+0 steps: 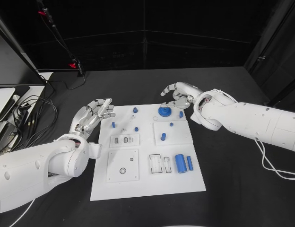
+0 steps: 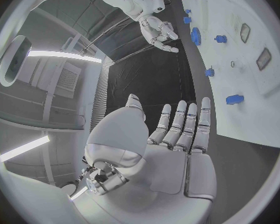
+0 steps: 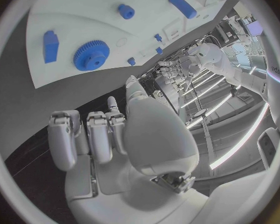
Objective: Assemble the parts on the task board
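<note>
- Head view: the white task board (image 1: 147, 156) lies flat in the middle of the black counter (image 1: 236, 179), with small blue parts scattered over its far half and two blue cylinders (image 1: 184, 163) lying side by side near its right edge.
- A blue gear (image 1: 164, 111) sits at the board's far edge, a small blue block (image 1: 181, 114) just beside it; both look loose and within easy reach of the right arm.
- Hovering above that far edge, the right hand (image 1: 178, 94) holds nothing, its fingers curled loosely but apart, likely poised to take the gear.
- Off the board's left edge, the left hand (image 1: 93, 116) is spread flat with fingers straight and side by side, empty, apparently waiting clear of the work.
- Bare counter runs along the board's right and near sides, leaving room to move; cables (image 1: 31, 113) crowd the far left.
</note>
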Tool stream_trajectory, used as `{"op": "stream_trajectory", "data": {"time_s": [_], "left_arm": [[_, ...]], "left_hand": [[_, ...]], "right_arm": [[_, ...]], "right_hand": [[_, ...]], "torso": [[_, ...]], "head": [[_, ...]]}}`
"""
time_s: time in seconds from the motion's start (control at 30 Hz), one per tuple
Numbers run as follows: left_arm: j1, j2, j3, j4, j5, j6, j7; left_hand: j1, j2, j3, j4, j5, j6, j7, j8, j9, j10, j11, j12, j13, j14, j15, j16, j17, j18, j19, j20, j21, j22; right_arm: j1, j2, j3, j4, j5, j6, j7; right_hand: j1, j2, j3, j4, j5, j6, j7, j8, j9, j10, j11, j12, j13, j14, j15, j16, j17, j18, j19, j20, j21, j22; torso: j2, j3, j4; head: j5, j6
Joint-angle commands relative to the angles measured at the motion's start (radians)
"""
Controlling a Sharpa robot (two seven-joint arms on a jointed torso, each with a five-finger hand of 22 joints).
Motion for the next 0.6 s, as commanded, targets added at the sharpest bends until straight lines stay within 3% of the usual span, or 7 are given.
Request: {"op": "stream_trajectory", "data": {"time_s": [0.03, 0.2, 0.6], "left_arm": [[0.0, 0.0, 0.001, 0.002, -0.006, 0.012, 0.158], [-0.001, -0.001, 0.001, 0.003, -0.006, 0.014, 0.159], [-0.001, -0.002, 0.001, 0.004, -0.006, 0.013, 0.159]], "left_hand": [[0.009, 0.001, 0.007, 0.0, 0.003, 0.003, 0.149, -0.006, 0.0, -0.002, -0.002, -0.003, 0.002, -0.003, 0.005, -0.005, 0.0, 0.008, -0.004, 0.0, 0.007, -0.001], [0.009, 0.001, 0.007, 0.0, 0.003, 0.003, 0.149, -0.006, 0.0, -0.002, -0.002, -0.003, 0.002, -0.003, 0.005, -0.005, 0.0, 0.008, -0.004, 0.0, 0.007, -0.001], [0.01, 0.002, 0.008, 0.0, 0.005, 0.002, 0.149, -0.007, 0.0, -0.002, -0.002, -0.003, 0.002, -0.003, 0.006, -0.006, 0.0, 0.008, -0.005, 0.0, 0.007, -0.001]], "right_arm": [[-0.002, 0.007, 0.001, -0.008, -0.132, 0.048, -0.064], [-0.008, 0.017, 0.001, -0.022, -0.182, 0.06, -0.096], [-0.016, 0.032, 0.001, -0.048, -0.205, 0.07, -0.12]], "right_hand": [[0.009, -0.001, 0.009, -0.001, -0.005, -0.007, -0.003, 0.009, 0.002, 0.104, 0.005, 0.003, 0.263, 0.106, 0.005, 0.002, 0.263, -0.007, 0.106, 0.006, 0.003, 0.263], [0.014, -0.013, 0.025, -0.004, -0.001, 0.0, -0.009, 0.031, 0.007, 0.104, 0.007, 0.003, 0.263, 0.106, 0.004, 0.002, 0.263, -0.007, 0.106, 0.006, 0.003, 0.263], [0.019, -0.021, 0.042, -0.008, 0.0, 0.003, -0.011, 0.045, 0.009, 0.104, 0.013, 0.003, 0.263, 0.106, 0.003, 0.002, 0.263, -0.007, 0.106, 0.006, 0.003, 0.263]], "torso": [[0.0, -0.0001, 0.0022], [0.0, -0.0002, 0.0022], [0.0, -0.0007, 0.002]], "head": [[0.002, -0.002], [0.005, -0.004], [0.009, -0.006]]}}
